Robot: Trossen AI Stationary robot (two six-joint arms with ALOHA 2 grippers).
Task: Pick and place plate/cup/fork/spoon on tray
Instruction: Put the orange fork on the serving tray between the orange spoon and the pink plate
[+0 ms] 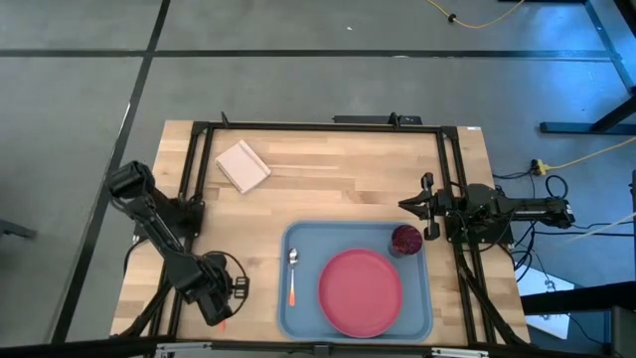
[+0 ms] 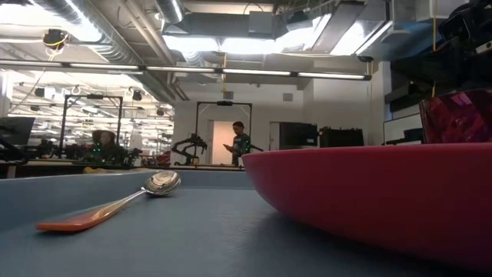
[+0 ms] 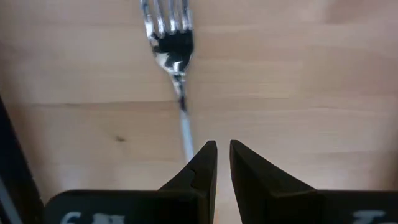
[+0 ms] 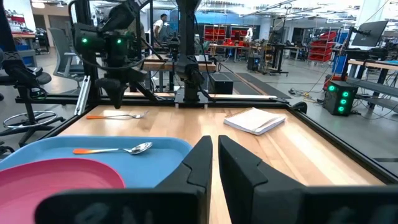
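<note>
The light-blue tray [image 1: 298, 308] lies at the table's near middle. On it are the pinkish-red plate [image 1: 360, 291], the dark red cup [image 1: 405, 240] at its far right corner and the spoon [image 1: 292, 273] near its left rim. The fork [image 3: 174, 50] lies flat on the wood left of the tray, and it also shows in the right wrist view [image 4: 117, 116]. My left gripper [image 3: 222, 158] hangs shut just above the fork's handle, pointing down; in the high view it [image 1: 217, 303] hides most of the fork. My right gripper [image 1: 409, 206] is shut and empty beyond the cup.
A white square pad [image 1: 242, 165] lies at the table's far left. A black frame [image 1: 318, 127] runs along the far and side edges. Bare wood lies between pad and tray. A person stands far off in the room [image 2: 240, 142].
</note>
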